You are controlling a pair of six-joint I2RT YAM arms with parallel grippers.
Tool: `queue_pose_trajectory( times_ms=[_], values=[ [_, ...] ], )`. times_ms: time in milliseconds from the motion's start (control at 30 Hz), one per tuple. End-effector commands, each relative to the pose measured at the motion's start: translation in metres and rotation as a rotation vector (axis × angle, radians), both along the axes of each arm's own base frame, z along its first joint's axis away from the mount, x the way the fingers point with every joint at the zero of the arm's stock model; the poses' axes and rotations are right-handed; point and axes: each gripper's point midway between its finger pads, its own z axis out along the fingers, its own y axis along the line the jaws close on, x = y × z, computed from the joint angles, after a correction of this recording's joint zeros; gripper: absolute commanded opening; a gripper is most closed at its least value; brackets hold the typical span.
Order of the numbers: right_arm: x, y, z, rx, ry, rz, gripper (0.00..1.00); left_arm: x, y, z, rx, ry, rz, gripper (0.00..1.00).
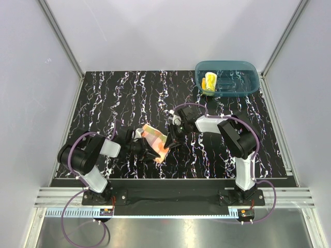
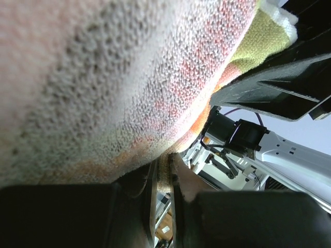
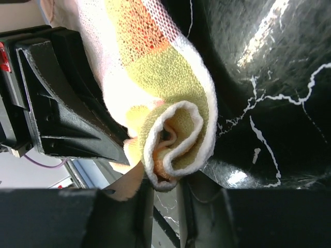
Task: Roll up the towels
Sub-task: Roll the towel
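Dotted towel (image 1: pixel 154 136): mid-table, part rolled, middle in view between grippers.
Left gripper (image 1: pixel 148 151): clamped on its edge.
Right gripper (image 1: pixel 170 140): pinching its rolled end.
Table (image 1: pixel 114 98): edges well apart.

From above and behind, one camera overlooks my table (image 1: pixel 103 103); both wrist cameras sit close against the orange towel (image 3: pixel 176 82).

I count two towels: orange dotted towel (image 1: pixel 155 138), yellow towel (image 1: pixel 210 81). One teal tub (image 1: pixel 243 89). Two grippers: left gripper (image 1: pixel 148 152), right gripper (image 1: pixel 168 144). One worktop (image 1: pixel 103 103).
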Motion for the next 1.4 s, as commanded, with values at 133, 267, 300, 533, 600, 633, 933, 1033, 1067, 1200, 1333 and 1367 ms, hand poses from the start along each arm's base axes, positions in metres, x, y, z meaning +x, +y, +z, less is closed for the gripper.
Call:
queue_pose_trajectory(
  times_ms=[133,267,300,533,600,633,933,1033,1067,1200,1333,1367],
  values=[
    [0.011,-0.004,-0.001,-0.125,-0.014,-0.013,0.20,0.008,0.028,-0.017,0.241,-0.080,0.035,0.31],
    [0.010,-0.011,0.001,-0.174,-0.001,-0.023,0.18,0.018,0.049,-0.001,0.410,-0.180,0.043,0.45],
    [0.007,-0.012,0.001,-0.184,0.007,-0.023,0.18,0.016,0.059,-0.001,0.475,-0.189,0.040,0.47],
    [0.004,-0.011,0.002,-0.215,0.019,-0.021,0.17,0.033,0.053,0.082,0.677,-0.615,-0.005,0.50],
    [0.003,-0.010,0.004,-0.220,0.017,-0.018,0.17,0.031,0.042,0.098,0.707,-0.723,-0.037,0.46],
    [0.004,-0.008,0.005,-0.218,0.016,-0.018,0.17,0.030,0.037,0.102,0.710,-0.748,-0.050,0.45],
    [0.004,-0.007,0.006,-0.229,0.016,-0.010,0.16,0.004,-0.028,0.094,0.724,-0.857,-0.263,0.36],
    [0.004,-0.007,0.006,-0.226,0.019,-0.010,0.16,0.002,-0.037,0.081,0.735,-0.833,-0.294,0.35],
    [0.005,-0.007,0.007,-0.223,0.015,-0.009,0.16,0.002,-0.039,0.078,0.737,-0.828,-0.295,0.34],
    [0.003,-0.007,0.006,-0.224,0.015,-0.002,0.16,0.005,-0.034,0.056,0.807,-0.801,-0.325,0.35],
    [0.002,-0.008,0.004,-0.226,0.017,0.003,0.15,0.007,-0.032,0.039,0.850,-0.794,-0.361,0.35],
    [0.003,-0.008,0.003,-0.226,0.020,0.002,0.15,0.008,-0.033,0.036,0.855,-0.795,-0.367,0.35]
  ],
)
